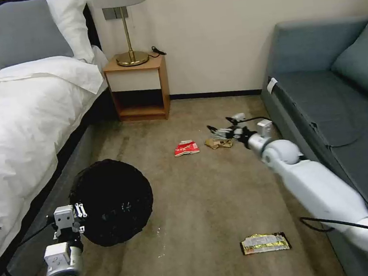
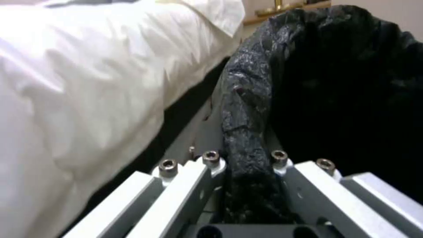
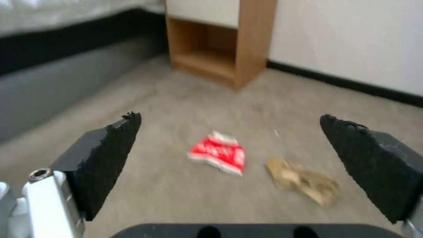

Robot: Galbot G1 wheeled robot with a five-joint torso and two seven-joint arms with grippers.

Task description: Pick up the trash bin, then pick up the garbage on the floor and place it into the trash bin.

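- left gripper (image 2: 247,165) pinches the trash bin (image 1: 111,201) rim, jaws pressed on it.
- right gripper (image 1: 224,130), jaws spread, hovers by the paper wad (image 1: 218,143); judged next: descend toward 6 o'clock, over the yellow-black wrapper.

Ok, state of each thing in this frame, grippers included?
Trash bin: held by its rim, off upright.
Left gripper: shut on the bin's rim.
Right gripper: open, above the floor litter.
Red-white snack bag: on carpet.
Brown paper wad: on carpet.
Yellow-black wrapper: flat on carpet.
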